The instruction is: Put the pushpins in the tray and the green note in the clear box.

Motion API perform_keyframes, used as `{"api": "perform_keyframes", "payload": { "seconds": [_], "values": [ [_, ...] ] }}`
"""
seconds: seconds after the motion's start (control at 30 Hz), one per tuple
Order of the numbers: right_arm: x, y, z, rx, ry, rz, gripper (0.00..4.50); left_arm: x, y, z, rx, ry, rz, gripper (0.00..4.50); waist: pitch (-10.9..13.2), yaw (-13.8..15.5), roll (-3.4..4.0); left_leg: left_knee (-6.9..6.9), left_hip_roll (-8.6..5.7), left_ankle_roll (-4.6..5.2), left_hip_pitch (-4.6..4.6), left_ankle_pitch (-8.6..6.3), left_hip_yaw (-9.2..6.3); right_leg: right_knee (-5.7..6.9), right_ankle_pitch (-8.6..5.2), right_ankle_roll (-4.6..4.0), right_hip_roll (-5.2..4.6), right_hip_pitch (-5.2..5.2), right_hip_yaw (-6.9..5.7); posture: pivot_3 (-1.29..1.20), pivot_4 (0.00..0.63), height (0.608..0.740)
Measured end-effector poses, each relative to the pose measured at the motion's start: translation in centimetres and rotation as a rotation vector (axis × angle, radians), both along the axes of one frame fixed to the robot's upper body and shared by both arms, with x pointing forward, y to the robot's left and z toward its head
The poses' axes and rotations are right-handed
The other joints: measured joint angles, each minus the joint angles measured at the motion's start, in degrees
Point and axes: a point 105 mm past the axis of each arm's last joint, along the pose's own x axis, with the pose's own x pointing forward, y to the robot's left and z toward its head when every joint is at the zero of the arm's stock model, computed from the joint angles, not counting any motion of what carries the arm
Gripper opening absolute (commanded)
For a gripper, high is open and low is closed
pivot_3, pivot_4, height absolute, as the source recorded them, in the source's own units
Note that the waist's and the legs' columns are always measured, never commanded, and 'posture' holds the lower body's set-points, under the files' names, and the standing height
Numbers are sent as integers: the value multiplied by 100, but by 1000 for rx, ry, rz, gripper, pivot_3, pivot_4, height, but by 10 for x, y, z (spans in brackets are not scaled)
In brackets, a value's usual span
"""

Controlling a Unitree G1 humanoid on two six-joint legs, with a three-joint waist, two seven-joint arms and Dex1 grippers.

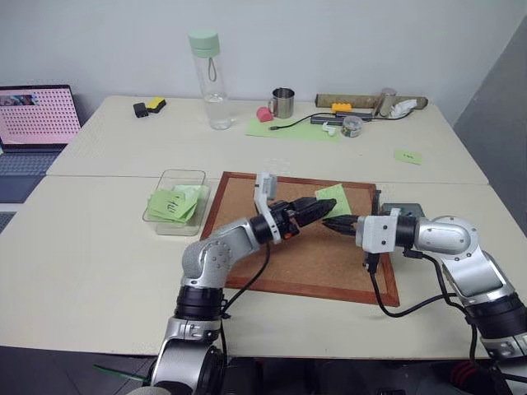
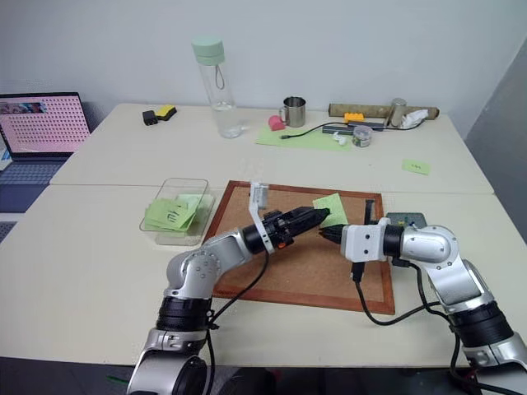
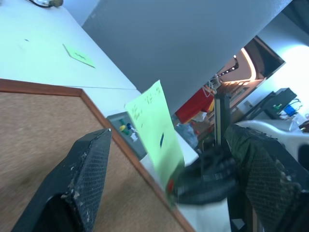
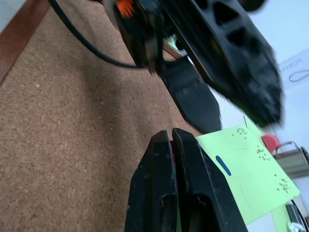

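Right now your right gripper (image 4: 173,140) is clamped tight on the edge of the green note (image 4: 244,169), holding it above the cork board (image 1: 272,263); a speck of red shows between note and fingers, though you cannot tell what it is. Your left gripper (image 3: 164,159) faces it with its jaws spread wide, one finger on either side of the lifted note and neither touching it. The note carries a short dark blue stroke near its middle and some faint scribbles toward its corners; none of it reads as words.

Behind the right arm, just off the board's right edge, sits the tray (image 3: 126,133), and you can make out pushpins (image 3: 124,128) in it, yellow, blue and green heads. To the board's left is the clear box (image 1: 176,202), with several green slips already in it, the top one marked with a dark scrawl you cannot read.

Farther back you have a laptop (image 1: 37,123) showing a pink patterned screen, a clear bottle (image 1: 211,81) with a pale green cap, a metal mug (image 1: 282,103), and one more green slip (image 1: 408,156) lying alone on the far table, its writing too small to read.
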Motion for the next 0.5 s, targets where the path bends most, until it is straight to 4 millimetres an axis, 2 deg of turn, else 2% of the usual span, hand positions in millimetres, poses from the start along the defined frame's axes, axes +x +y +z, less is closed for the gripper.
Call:
{"api": "perform_keyframes", "payload": {
  "seconds": [0.03, 0.1, 0.13, 0.2, 0.5],
  "values": [
    [-1, 1, 1, -1, -3, 4, 0, 1, -2, -2, -3, 10, -2, 3984, 0, -4, 0, 0, 0, 0, 0, 0, 0, 0, 0, 0, 0, 0, 0, 0, 150, 740],
    [-2, 3, 2, -4, -6, 14, 0, 2, -4, -4, -5, 27, -1, 3646, 0, -2, 0, 0, 0, -1, 0, 0, -1, 0, 0, 0, 0, -1, 0, 0, 150, 740],
    [-3, 4, 2, -4, -5, 16, 0, 3, -5, -5, -7, 34, 0, 3612, 0, 1, 0, 0, 0, -1, -1, 0, -1, 0, 0, 0, 0, -1, 0, 0, 150, 740],
    [-4, 5, 2, -4, -8, 22, 0, 4, -5, -6, -11, 36, 5, 3109, 0, 2, 0, 0, 0, -1, -1, 0, 0, -2, 0, 0, 0, -1, 0, 0, 150, 740],
    [-6, 9, -1, -6, 5, 36, 0, 3, -8, -2, -21, 8, -10, 1590, 0, 2, 0, 0, 0, -2, -1, 0, 0, -2, 0, 0, 0, -1, 0, 0, 150, 740]
  ]
}}
